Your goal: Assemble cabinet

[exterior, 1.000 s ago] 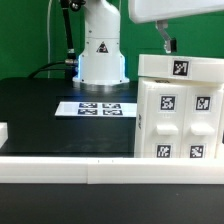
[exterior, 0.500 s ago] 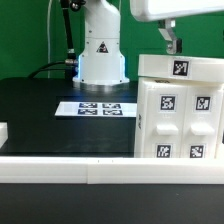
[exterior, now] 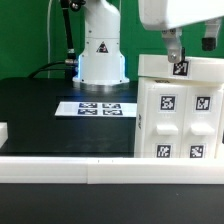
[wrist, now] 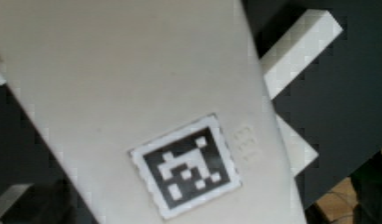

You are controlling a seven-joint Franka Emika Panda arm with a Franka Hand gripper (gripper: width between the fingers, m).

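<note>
The cabinet (exterior: 180,118) stands on the black table (exterior: 50,120) at the exterior view's right, a large white box with square black-and-white tags on its front face. A flat white panel (exterior: 180,67) lies across the cabinet's top, carrying one tag on its front side and another on its top. The end effector (exterior: 175,50) hangs directly above that panel, with one silver finger (exterior: 173,44) reaching down close to the front tag. Whether the finger touches the panel cannot be told; the fingers stand wide apart; nothing appears to be held. The wrist view looks straight down on the panel (wrist: 135,90) and its top tag (wrist: 188,165), with dark table beyond the panel's edge.

The marker board (exterior: 97,107) lies flat on the table away from the cabinet, in front of the robot's base (exterior: 100,50). A long white bar (exterior: 90,172) runs along the table's near edge, below the cabinet.

The panel looks like rigid, smooth plastic: probably light and stiff, but likely slippery under metal fingers. The best hold is probably across its thin edges, where the fingers can pinch both long sides. The cabinet itself seems too wide to clamp and would more likely need pushing.
</note>
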